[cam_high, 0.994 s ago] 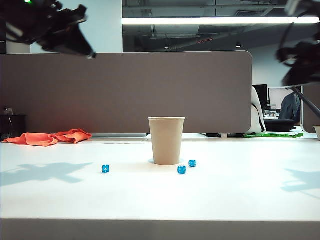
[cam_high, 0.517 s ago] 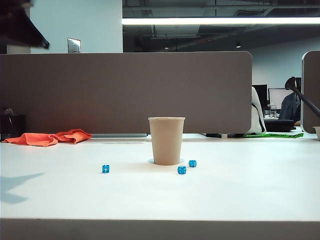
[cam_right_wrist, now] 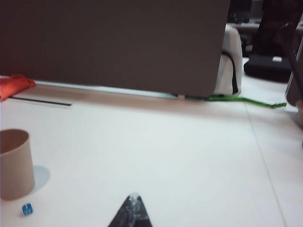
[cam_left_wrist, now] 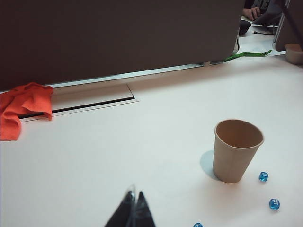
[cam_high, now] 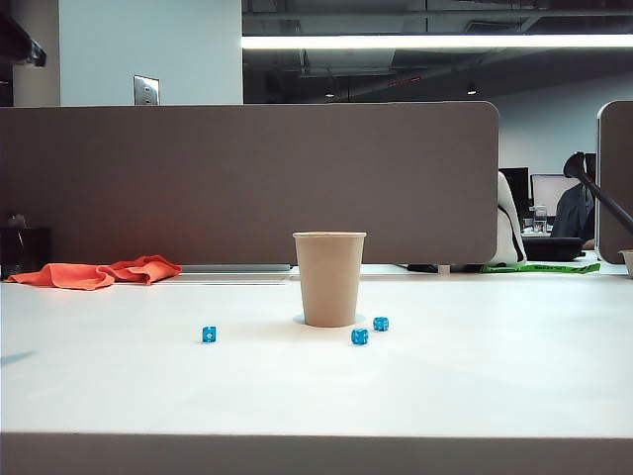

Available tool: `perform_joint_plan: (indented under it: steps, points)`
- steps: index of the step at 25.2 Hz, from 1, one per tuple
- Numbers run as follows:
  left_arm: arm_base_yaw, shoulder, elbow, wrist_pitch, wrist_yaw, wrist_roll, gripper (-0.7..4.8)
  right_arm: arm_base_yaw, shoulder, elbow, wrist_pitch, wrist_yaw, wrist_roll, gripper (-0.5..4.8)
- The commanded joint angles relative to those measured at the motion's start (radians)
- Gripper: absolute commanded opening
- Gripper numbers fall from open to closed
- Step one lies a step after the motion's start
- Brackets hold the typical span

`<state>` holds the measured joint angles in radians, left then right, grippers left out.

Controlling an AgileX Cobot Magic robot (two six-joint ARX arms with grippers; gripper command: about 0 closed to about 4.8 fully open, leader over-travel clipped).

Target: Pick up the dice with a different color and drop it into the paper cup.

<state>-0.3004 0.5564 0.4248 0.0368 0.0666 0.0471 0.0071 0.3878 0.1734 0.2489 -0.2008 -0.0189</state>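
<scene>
We cannot find the dice with a different color anywhere: no orange die shows on the surface (cam_high: 475, 386) in any view, so our best guess is that it lies inside the paper cup (cam_high: 329, 278), whose inner bottom no camera sees. The cup stands upright mid-surface, with three blue dice (cam_high: 360, 336) near its base: two just beside it on one side, one further off on the other.

The left pincer (cam_left_wrist: 134, 208) is clenched, its tips pressed together with nothing between them, held above bare surface well apart from the cup. The right pincer (cam_right_wrist: 133, 208) also looks closed and empty, off to the cup's other side with one blue die near the cup in its view.

The risk from here is false confidence: if the orange die bounced off or rolled behind the cup, we would not know it. The cup is light, so a stray arm sweep could tip it and spill whatever it holds.

In the exterior view neither pincer can be made out; only a dark sliver shows at the upper left edge. The orange cloth (cam_high: 97, 272) at the far edge is no die.
</scene>
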Motion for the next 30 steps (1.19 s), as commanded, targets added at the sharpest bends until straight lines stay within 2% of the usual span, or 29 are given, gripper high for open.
perform_joint_plan:
  steps: [1, 7, 10, 21, 30]
  points:
    - [0.000, -0.079, -0.024, -0.066, -0.035, -0.008, -0.06, 0.000, -0.112, -0.013, -0.065, 0.050, 0.016, -0.02]
    - [0.000, -0.262, -0.069, -0.156, -0.098, -0.040, -0.06, 0.000, -0.314, -0.069, -0.172, 0.057, 0.018, -0.02]
    - [0.000, -0.349, -0.083, -0.204, -0.121, -0.040, -0.06, 0.000, -0.395, -0.098, -0.199, 0.109, 0.020, -0.02]
    - [0.000, -0.552, -0.086, -0.387, -0.143, -0.040, -0.06, 0.029, -0.390, -0.167, -0.160, 0.100, 0.045, -0.02]
    - [0.000, -0.551, -0.124, -0.398, -0.120, -0.048, -0.06, 0.031, -0.390, -0.167, -0.154, 0.088, 0.045, -0.02]
